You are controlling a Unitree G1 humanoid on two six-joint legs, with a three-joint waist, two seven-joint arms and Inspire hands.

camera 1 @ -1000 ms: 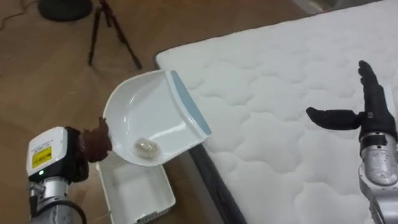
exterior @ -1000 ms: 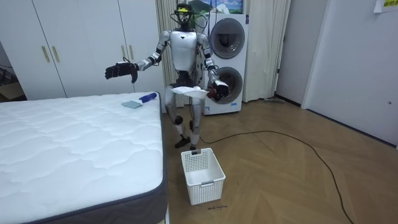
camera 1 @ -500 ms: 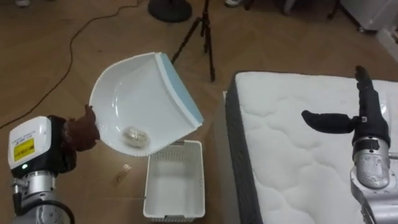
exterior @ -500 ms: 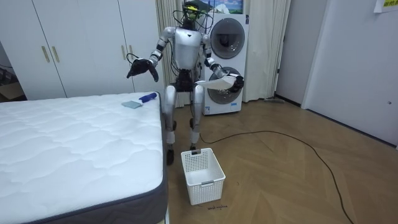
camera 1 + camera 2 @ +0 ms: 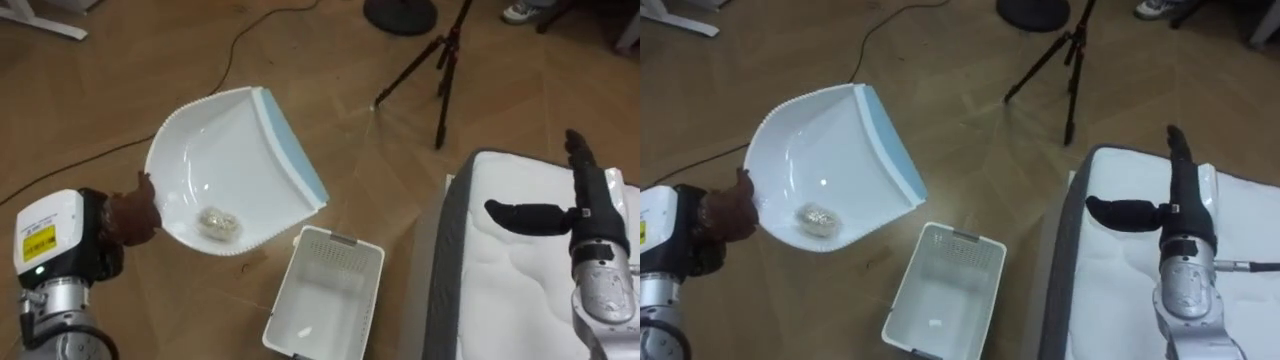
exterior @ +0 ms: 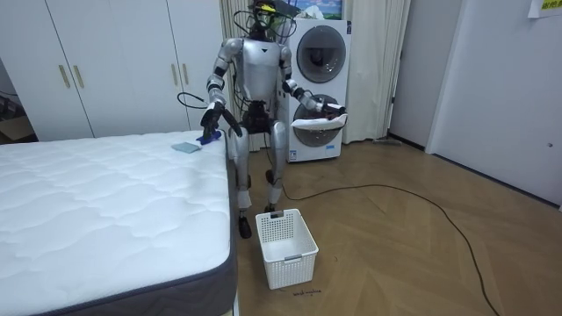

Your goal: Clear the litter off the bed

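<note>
The room has a wooden floor (image 5: 150, 60), white wardrobes (image 6: 114, 66) along the far wall and a stacked washer (image 6: 323, 53) beside them. A bed (image 6: 105, 219) with a white quilted mattress fills the room view's left. The robot stands upright at the far corner of the bed, in front of the washer.

The left hand (image 5: 128, 215) is at the left of the eye views. Its fingers are curled tight round the handle of a white dustpan (image 5: 235, 165). The dustpan is held in the air above the floor. It is tilted, with its blue lip on the far right side and its bowl facing up. A small crumpled wad (image 5: 219, 224) lies in the bowl near the handle end, against the rear wall.

A white basket (image 5: 345, 248) stands on the floor just left of the bed edge. In the eye views the basket sits just right of the dustpan and nearer to the robot. A small pale scrap (image 5: 305, 331) lies on the basket's bottom.

The right hand (image 5: 565, 212) is raised over the bed corner. Its fingers are straight and point away from the robot, the thumb is spread to the left, and it holds nothing.

A black tripod (image 5: 440, 60) stands on the floor beyond the bed. In the room view a blue brush (image 6: 209, 138) and a pale blue cloth (image 6: 184, 147) lie on the far corner of the mattress, near the right hand.
</note>
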